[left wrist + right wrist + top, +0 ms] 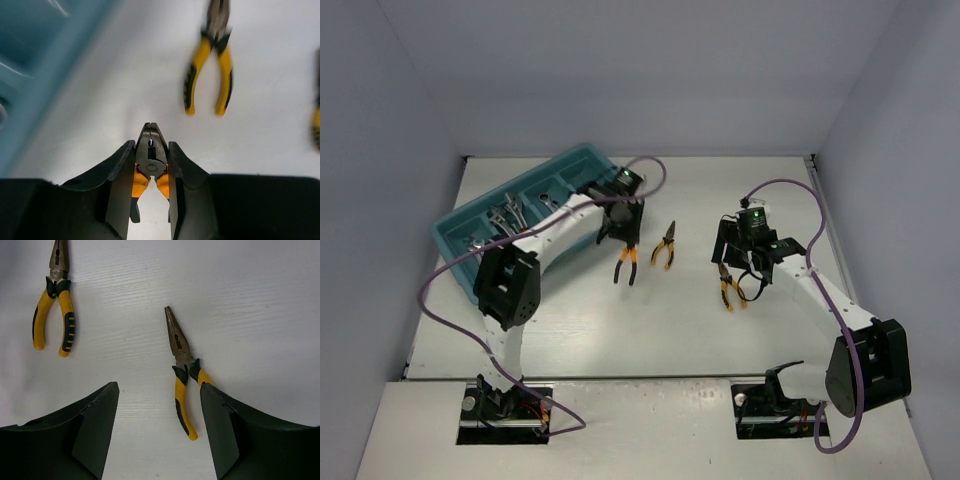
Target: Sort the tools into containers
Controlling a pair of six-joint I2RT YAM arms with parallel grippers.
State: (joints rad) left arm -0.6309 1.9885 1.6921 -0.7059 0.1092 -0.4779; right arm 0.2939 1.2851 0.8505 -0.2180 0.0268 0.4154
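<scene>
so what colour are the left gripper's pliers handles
Orange on the pliers, best in left wrist view.

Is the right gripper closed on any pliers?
No, the right gripper stands open; the long-nose pliers under it lie flat on the table.

**White desk: a tray and loose pliers**

The white desk carries a teal tray, set askew at its far left. The middle pliers, yellow-handled, lie flat near the centre. The right pliers lie flat further right. The orange pliers are clamped in the left hand beside the tray; whether they touch the desk is unclear.
</scene>
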